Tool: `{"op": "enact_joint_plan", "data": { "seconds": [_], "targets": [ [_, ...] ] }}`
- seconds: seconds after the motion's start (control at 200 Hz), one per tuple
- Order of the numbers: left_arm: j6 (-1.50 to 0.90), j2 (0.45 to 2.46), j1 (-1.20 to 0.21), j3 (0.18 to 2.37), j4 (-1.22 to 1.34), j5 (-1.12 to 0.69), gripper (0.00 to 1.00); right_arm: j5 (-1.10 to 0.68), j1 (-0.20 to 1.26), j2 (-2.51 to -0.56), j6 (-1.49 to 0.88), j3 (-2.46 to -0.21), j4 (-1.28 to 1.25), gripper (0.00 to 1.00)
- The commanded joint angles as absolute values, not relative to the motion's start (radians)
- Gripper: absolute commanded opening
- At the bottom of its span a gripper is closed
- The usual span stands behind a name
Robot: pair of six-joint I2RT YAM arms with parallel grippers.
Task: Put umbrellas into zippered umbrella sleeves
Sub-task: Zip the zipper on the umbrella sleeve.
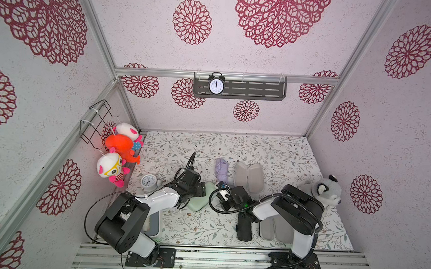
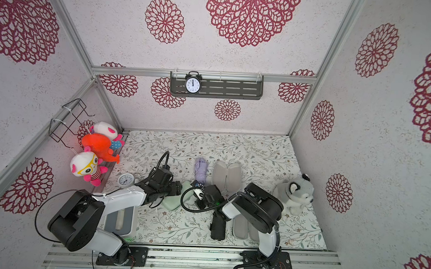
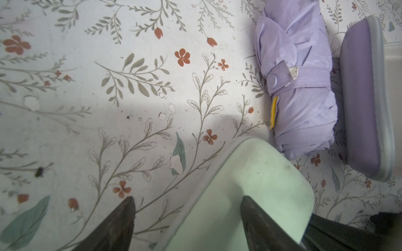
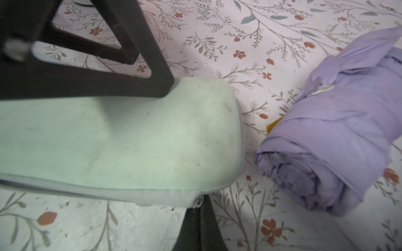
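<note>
The mint green sleeve (image 1: 196, 204) (image 2: 171, 203) (image 3: 250, 173) (image 4: 130, 141) lies closed at mid-table. My left gripper (image 1: 203, 188) (image 3: 188, 197) is open, one finger (image 4: 152, 65) resting on the shell, its mate over the cloth. My right gripper (image 1: 219, 188) (image 4: 199, 205) is shut on the zipper pull (image 4: 199, 201) at the sleeve's end. The lilac umbrella (image 1: 221, 169) (image 2: 201, 168) (image 3: 300, 87) (image 4: 337, 141) lies just behind, beside the open lilac sleeve (image 1: 249, 176) (image 3: 361, 97). A black umbrella (image 1: 244, 228) (image 2: 218, 227) lies under my right arm, next to another open sleeve (image 1: 276, 230).
A grey tray (image 1: 155, 225) sits under my left arm at the front left. A white alarm clock (image 1: 148, 182) stands left of the left gripper. A husky plush (image 1: 324, 192) sits at the right edge, and plush toys (image 1: 118, 156) hang on the left wall.
</note>
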State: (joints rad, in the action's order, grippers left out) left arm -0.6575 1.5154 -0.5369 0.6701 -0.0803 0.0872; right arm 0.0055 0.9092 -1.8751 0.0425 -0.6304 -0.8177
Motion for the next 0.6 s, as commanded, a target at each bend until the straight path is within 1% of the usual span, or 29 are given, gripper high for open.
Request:
{"op": "enact_joint_plan", "data": {
  "seconds": [0.0,0.135,0.375,0.47,0.545,0.595],
  "targets": [
    [-0.695,1.528,-0.547,0.634,-0.138,0.097,0.78,0.11,0.984,-1.862,0.07,-0.642,-0.746,0.0],
    [-0.731,1.507,-0.548,0.603,-0.078,0.042,0.78,0.231,1.043,-1.871,0.053,-0.66,-0.721,0.0],
    [-0.749,1.514,-0.549,0.579,-0.041,-0.035,0.76,0.256,1.04,-1.862,-0.037,-0.649,-0.724,0.0],
    [-0.762,1.481,-0.558,0.559,-0.048,-0.032,0.8,0.22,1.005,-1.881,-0.052,-0.675,-0.704,0.0],
    [-0.772,1.45,-0.568,0.542,-0.056,-0.05,0.85,0.205,1.0,-1.887,-0.041,-0.665,-0.736,0.01],
    [-0.78,1.423,-0.578,0.529,-0.058,-0.052,0.86,0.193,1.0,-1.888,-0.037,-0.658,-0.752,0.02]
  ]
}}
